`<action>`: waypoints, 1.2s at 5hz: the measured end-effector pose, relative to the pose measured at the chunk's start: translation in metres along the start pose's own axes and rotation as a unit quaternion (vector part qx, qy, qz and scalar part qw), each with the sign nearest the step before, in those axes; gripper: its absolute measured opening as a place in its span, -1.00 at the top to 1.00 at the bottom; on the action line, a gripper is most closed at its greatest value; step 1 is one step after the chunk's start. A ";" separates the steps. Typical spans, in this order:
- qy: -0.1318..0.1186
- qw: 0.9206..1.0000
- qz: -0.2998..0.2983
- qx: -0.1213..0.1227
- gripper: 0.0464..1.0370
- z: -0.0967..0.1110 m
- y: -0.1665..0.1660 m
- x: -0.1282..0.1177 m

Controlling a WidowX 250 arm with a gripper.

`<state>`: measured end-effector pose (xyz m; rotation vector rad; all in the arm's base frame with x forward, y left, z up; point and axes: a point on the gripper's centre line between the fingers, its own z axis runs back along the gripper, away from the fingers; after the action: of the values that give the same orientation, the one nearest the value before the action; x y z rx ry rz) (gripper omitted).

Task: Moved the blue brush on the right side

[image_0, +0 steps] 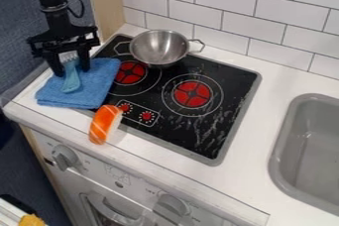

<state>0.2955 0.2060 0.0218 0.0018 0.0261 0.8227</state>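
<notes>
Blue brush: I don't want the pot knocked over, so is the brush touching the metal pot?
Apart. The camera view shows part of the blue towel and black stovetop between the brush and the pot.

Hangs down from the top edge at the upper left with the black arm (58,19) nearly upright. Points the black claw (71,71) downward, its two fingers parted, its wide crosspiece slightly slanted in view.

The light-blue brush (71,82) has pale bristles at its far end and a rounded handle pointing toward the counter's front edge. It is over the blue cloth (99,79), left of the stove, between the parted fingers of the gripper (72,71).
</notes>
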 end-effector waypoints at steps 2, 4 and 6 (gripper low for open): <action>0.001 1.000 0.001 0.003 0.47 -0.006 0.002 0.001; -0.018 1.000 0.006 0.022 0.47 0.015 0.005 -0.001; -0.053 0.998 -0.007 0.042 0.47 0.043 -0.011 -0.010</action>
<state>0.2982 0.1917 0.0650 0.1235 -0.0400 0.8066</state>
